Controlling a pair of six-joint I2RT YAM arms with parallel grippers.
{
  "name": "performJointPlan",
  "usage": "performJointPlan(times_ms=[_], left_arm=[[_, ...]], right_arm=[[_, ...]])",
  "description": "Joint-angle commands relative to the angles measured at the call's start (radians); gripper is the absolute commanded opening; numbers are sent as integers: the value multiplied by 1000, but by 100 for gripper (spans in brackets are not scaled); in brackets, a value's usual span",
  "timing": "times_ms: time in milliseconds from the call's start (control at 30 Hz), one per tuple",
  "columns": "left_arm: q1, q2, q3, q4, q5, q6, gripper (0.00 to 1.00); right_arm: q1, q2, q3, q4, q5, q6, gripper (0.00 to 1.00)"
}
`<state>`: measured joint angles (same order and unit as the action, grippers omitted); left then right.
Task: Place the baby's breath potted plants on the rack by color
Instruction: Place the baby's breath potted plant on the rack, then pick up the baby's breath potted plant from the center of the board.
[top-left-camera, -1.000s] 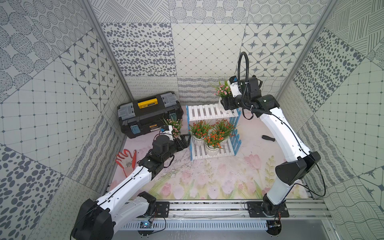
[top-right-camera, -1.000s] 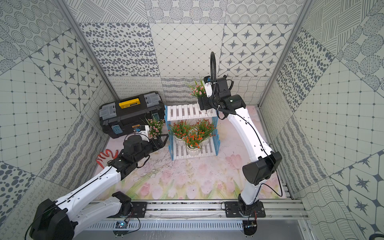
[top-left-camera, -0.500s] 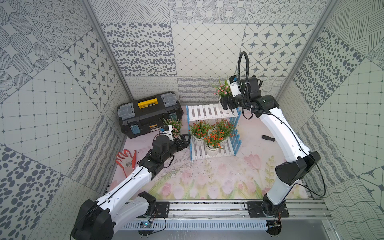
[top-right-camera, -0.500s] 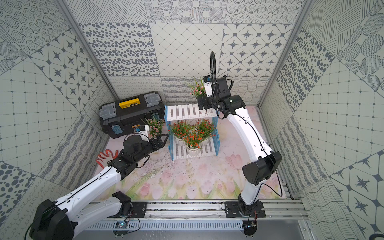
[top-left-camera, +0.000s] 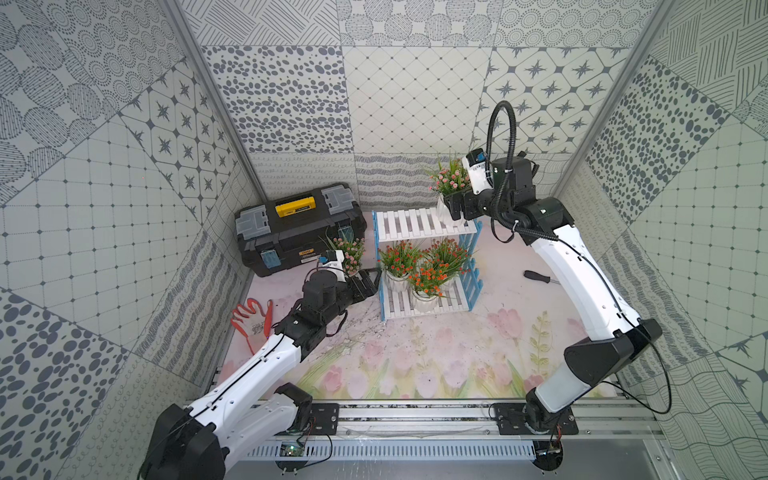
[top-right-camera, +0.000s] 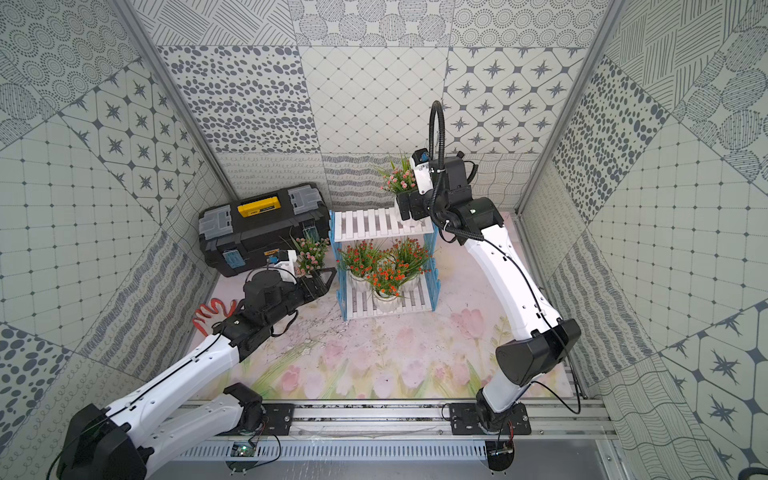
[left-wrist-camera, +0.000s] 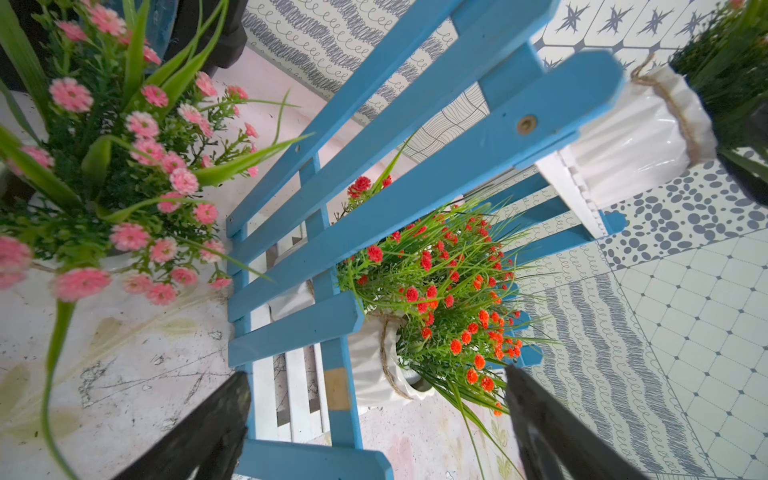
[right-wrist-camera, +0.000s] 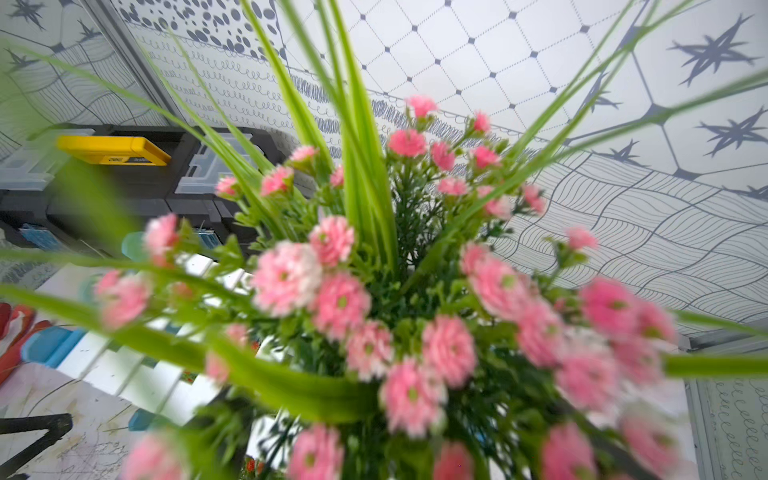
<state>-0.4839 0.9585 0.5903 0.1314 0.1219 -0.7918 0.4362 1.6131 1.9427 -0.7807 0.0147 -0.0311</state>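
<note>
While the left gripper (left-wrist-camera: 376, 372) gapes empty by the rack (top-left-camera: 411, 224), the right gripper (top-left-camera: 455, 205) draws back from a pink plant (top-left-camera: 449, 183).

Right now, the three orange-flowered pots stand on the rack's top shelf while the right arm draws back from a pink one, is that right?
Not quite. The three orange-flowered pots stand on the lower shelf of the rack, not the top one; both top views show it. The right gripper does draw back from a pink plant.
</note>
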Motion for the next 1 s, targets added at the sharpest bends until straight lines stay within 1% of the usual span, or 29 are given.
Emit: performJointPlan(times_ms=[0, 133, 300, 467, 533, 633, 700, 800, 867, 967], left_arm=[[-1, -25, 20, -52, -13, 38, 96], [-1, -48, 32, -106, -28, 48, 96], [-1, -97, 87, -268, -54, 93, 96], [-2, -178, 149, -529, -133, 145, 96], [-2, -208, 153, -629, -174, 150, 96], [-3, -183, 171, -769, -224, 141, 96], [-4, -145, 162, -798, -224, 130, 96], [-3, -45, 140, -801, -225, 134, 97], [-2, 13, 115, -764, -220, 141, 97], [-12, 52, 57, -649, -287, 124, 97]], right_arm=[[-5, -70, -20, 63, -29, -9, 98], [-5, -157, -74, 73, -49, -1, 98], [-23, -335, -226, 126, -93, 34, 98], [-44, -477, -330, 173, -131, 63, 98], [-57, -496, -340, 176, -158, 67, 98], [-72, -495, -345, 177, -189, 75, 98], [-87, -495, -360, 189, -212, 82, 98], [-121, -496, -387, 206, -250, 98, 98], [-143, -503, -413, 227, -274, 110, 98], [-169, -508, -451, 261, -312, 123, 98]])
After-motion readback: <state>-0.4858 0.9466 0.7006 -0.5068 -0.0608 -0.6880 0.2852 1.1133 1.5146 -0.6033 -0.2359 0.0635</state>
